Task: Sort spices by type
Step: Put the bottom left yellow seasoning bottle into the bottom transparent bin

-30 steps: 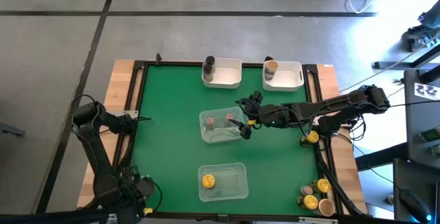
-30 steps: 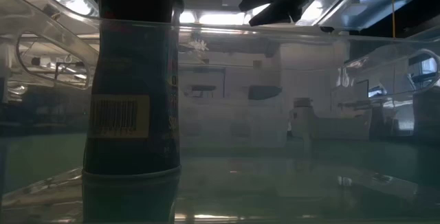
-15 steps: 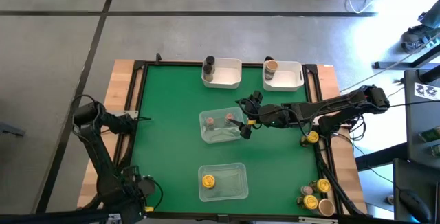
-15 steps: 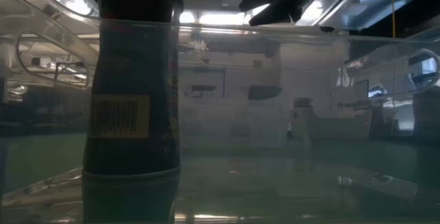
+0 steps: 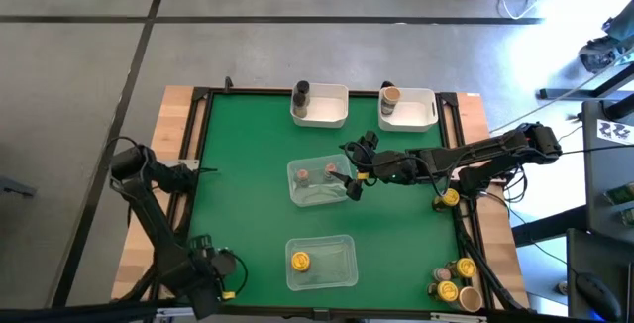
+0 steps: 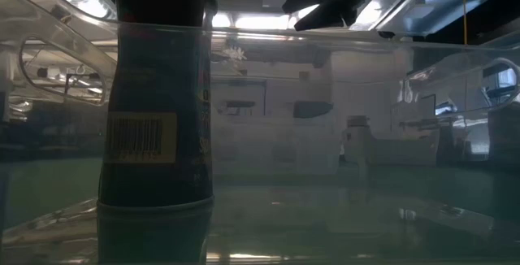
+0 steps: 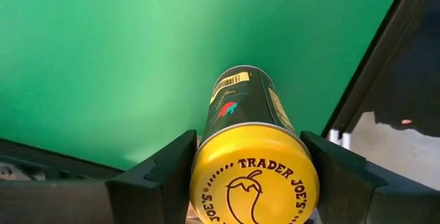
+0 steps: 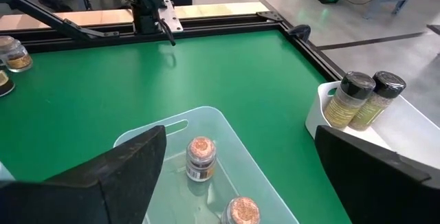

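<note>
My left gripper (image 5: 220, 278) hangs over the table's near left corner, shut on a yellow-lidded spice jar (image 7: 244, 100). My right gripper (image 5: 354, 169) stands open above the right end of the middle clear tray (image 5: 319, 196), touching nothing. That tray holds two reddish-topped jars (image 8: 200, 157). Another yellow-lidded jar (image 5: 300, 261) stands upright in the near clear tray (image 5: 337, 264). Dark-lidded jars (image 8: 364, 100) stand in the far left white bin (image 5: 327, 108), and a tan-lidded jar (image 5: 390, 95) stands in the far right bin. Several more jars (image 5: 451, 283) stand at the near right corner. My left gripper pinches the jar at its yellow lid (image 7: 254, 176), one finger (image 7: 172, 169) on each side. The fingers come from above, pointing down. The jar hangs lid up below them over the green mat; whether its bottom touches the mat I cannot tell.
A single yellow-lidded jar (image 5: 451, 198) sits on the table's right rail. A black frame (image 5: 198, 164) borders the green mat (image 5: 248, 204). Bare mat lies between the left rail and the two clear trays.
My left arm has moved only slightly at the near left corner, and its gripper has closed on the yellow-lidded jar. My right arm has kept still.
</note>
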